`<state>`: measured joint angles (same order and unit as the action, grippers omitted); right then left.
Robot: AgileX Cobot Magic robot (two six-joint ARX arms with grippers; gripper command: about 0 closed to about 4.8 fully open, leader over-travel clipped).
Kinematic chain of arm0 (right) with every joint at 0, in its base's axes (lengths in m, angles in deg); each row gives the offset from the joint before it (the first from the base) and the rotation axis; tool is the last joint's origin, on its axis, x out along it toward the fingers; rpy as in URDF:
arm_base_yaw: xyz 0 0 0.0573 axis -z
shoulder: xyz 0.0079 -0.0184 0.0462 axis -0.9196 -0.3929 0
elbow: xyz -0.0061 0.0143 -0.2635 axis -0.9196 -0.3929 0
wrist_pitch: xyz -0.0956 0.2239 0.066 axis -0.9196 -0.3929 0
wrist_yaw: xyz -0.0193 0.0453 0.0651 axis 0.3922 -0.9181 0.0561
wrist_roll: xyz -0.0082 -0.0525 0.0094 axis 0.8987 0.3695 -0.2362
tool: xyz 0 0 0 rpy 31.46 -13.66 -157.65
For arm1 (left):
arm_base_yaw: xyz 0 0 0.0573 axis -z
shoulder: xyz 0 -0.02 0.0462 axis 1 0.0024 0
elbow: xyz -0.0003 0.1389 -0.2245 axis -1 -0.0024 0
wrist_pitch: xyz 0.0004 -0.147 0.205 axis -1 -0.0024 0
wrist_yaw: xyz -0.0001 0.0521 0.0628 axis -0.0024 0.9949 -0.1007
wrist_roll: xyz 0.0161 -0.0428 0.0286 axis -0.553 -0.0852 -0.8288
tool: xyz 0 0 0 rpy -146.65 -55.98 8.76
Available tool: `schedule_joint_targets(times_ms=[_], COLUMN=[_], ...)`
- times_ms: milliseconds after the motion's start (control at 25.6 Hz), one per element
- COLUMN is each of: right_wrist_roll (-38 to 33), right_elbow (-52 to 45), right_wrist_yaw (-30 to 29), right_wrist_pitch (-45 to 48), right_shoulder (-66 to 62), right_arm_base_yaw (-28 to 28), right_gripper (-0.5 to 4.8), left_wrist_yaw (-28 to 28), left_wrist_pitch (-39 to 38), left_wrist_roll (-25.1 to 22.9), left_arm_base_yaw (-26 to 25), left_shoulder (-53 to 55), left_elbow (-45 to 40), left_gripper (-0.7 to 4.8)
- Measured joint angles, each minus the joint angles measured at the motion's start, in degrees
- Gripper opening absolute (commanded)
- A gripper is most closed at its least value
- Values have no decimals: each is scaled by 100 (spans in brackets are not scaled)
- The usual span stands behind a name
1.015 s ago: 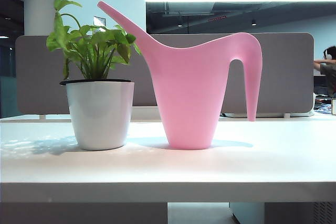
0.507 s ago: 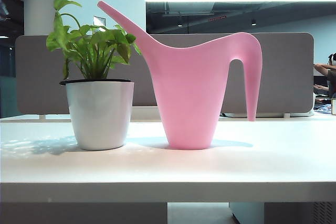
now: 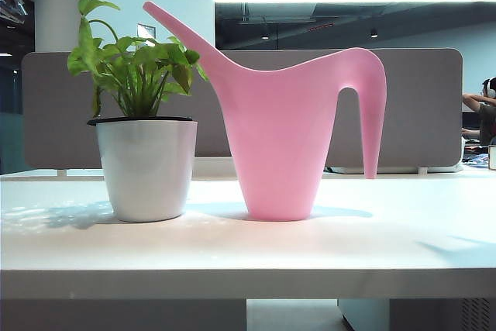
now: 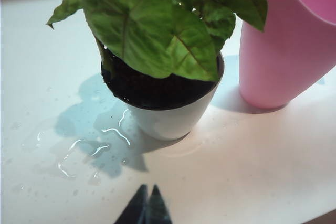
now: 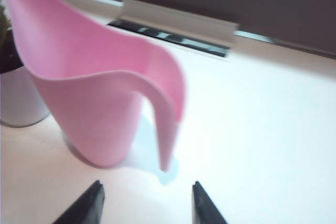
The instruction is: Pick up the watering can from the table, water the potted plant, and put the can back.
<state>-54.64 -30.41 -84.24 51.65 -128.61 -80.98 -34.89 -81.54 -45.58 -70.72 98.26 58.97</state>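
Standing mid-frame on the desk (image 3: 248,249): one watering can (image 3: 283,141), one potted plant (image 3: 146,141); left end effector (image 4: 146,208) pinched together, right end effector (image 5: 146,203) spread wide, empty.

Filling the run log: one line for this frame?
stage: approach | tall pink plastic watering can: upright on white table, beside potted plant | left gripper: shut, facing plant | right gripper: open, facing can handle
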Motion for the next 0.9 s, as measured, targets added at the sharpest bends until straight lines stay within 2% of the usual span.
schedule_joint_targets(times_ms=[117,195,312,468,741,897], right_wrist_roll=[4,-4,-7,-282,-306,-339], right_elbow=[-463,-616,-629,-627,-284,-26], right_wrist_yaw=[883,1084,1342,1757,2041,2092], right_wrist_pitch=[1399,2511,3230,4708,5241,5351], right_shoulder=[-861,-1587,-2339,-3803,-4529,-4896], right_arm_base_yaw=[-518,-785,-1091,-1073,-1071,-1003], right_gripper=[288,327,374,374,372,343], left_wrist_yaw=[-2,4,-4,-4,0,2], left_wrist_pitch=[2,7,2,4,2,2], left_wrist_roll=[0,0,0,0,0,0], left_arm_base_yaw=[0,-7,24,22,20,20], left_shoulder=[0,0,4,20,33,35], left_elbow=[0,0,0,0,0,0], left_gripper=[3,3,3,3,3,3])
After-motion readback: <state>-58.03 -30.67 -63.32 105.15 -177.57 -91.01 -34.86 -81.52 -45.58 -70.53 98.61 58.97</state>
